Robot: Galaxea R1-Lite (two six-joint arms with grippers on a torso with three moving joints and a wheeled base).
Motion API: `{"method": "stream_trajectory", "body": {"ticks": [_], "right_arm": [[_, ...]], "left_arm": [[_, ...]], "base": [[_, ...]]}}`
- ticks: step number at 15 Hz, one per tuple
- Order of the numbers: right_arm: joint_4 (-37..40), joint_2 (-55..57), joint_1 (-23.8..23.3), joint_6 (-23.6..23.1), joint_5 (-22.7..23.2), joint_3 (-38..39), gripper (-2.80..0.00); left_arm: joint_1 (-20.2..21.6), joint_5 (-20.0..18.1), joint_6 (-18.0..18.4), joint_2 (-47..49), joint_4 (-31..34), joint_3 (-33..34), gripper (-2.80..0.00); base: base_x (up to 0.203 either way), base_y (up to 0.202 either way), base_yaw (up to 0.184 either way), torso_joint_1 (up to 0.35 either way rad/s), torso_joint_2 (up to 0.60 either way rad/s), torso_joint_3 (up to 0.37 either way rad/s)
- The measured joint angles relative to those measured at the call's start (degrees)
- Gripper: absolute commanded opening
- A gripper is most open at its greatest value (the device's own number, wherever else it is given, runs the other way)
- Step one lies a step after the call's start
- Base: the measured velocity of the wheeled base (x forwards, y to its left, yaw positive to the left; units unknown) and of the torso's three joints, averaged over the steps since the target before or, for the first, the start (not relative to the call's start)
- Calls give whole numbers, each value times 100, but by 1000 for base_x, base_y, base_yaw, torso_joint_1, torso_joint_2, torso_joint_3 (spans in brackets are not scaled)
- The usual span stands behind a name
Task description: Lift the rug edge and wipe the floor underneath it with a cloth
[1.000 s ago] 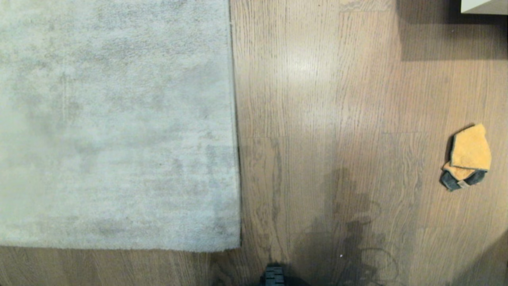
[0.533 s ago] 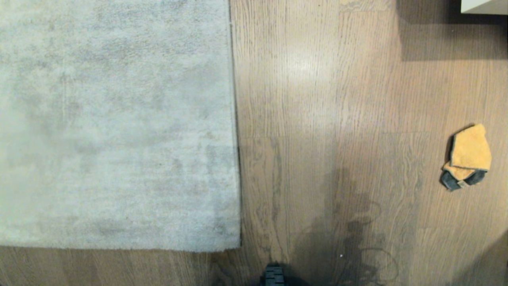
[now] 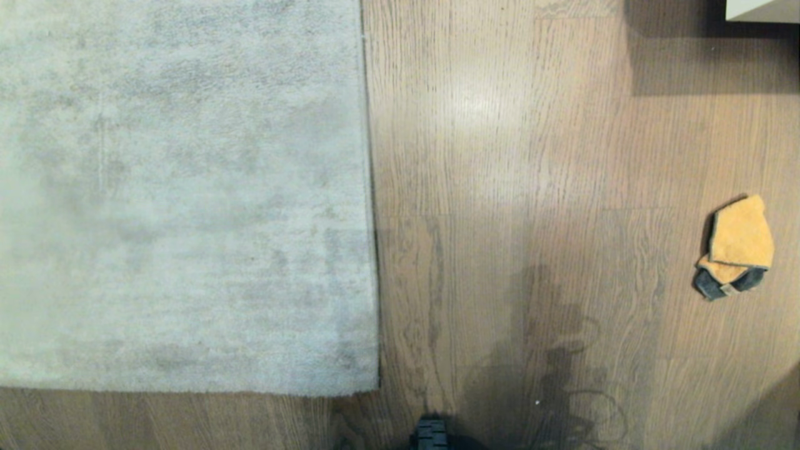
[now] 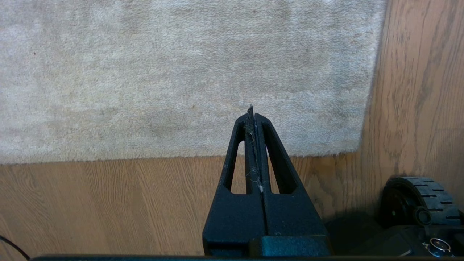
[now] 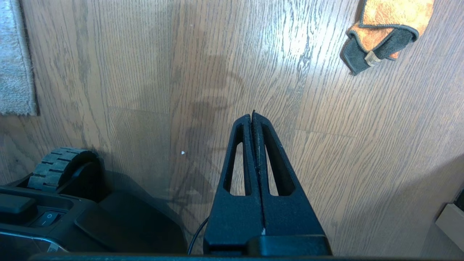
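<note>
No step has been started. The rug edge [image 3: 370,206], pale grey and mottled, is laid flat on the floor [image 3: 500,156] at left. The left gripper [image 4: 252,114] and right gripper [image 5: 252,116] are closed and empty. The orange cloth [image 3: 737,244], crumpled at far right, must be grasped first.
</note>
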Motion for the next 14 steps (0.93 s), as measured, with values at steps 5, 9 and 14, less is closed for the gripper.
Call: {"method": "stream_trajectory", "body": {"ticks": [5,9,14], "right_arm": [[0,0,0,-4,0,0,-280],[0,2,0,-5,0,0,-280],[2,7,0,-6,4,0,-280]], "left_arm": [[0,-4,-2,0,0,0,-280],[0,-4,2,0,0,0,-280],[0,0,0,0,2,0,-280]], "base": [[0,0,0,0,0,0],[0,0,0,0,0,0],[0,0,0,-32,-236,-281]]}}
